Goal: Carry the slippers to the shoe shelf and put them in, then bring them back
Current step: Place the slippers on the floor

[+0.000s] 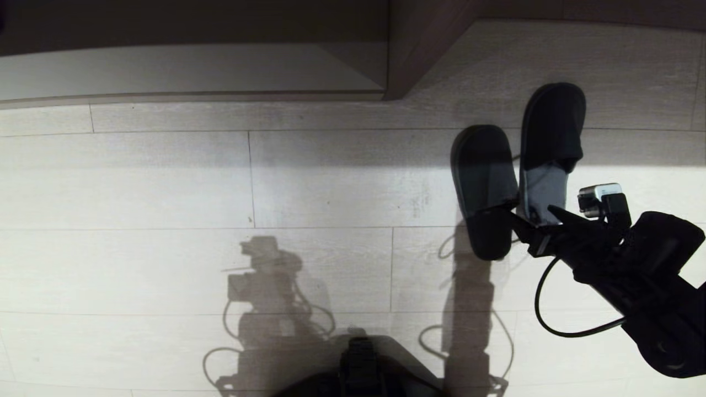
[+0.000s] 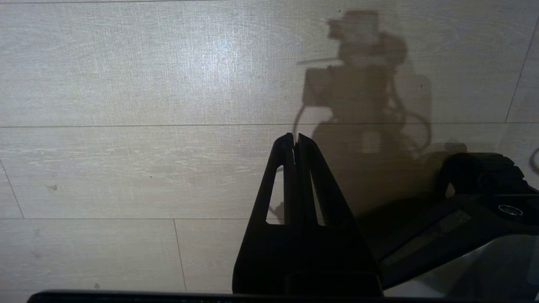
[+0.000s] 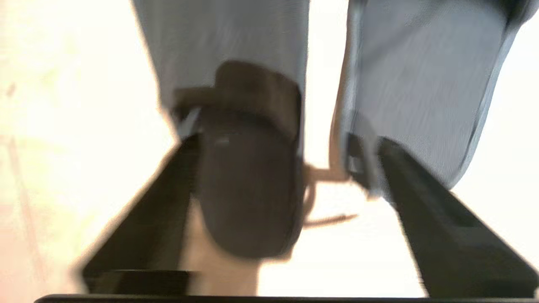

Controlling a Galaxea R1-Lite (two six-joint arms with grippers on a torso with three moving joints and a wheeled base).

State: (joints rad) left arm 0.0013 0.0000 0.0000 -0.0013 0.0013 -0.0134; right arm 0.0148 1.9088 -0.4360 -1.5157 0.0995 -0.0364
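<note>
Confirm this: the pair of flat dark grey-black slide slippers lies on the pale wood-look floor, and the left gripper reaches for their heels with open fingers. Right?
Wrong arm. The right gripper reaches the heels of the pair of flat dark grey-black slide slippers on the pale wood-look floor, fingers open, as the head view shows. The left gripper hangs shut, away from them.

The right arm reaches forward and low, its right gripper (image 1: 532, 218) with fingers (image 3: 425, 202) spread wide. The left gripper (image 2: 294, 141) hangs parked, fingers pressed together, pointing down.
</note>
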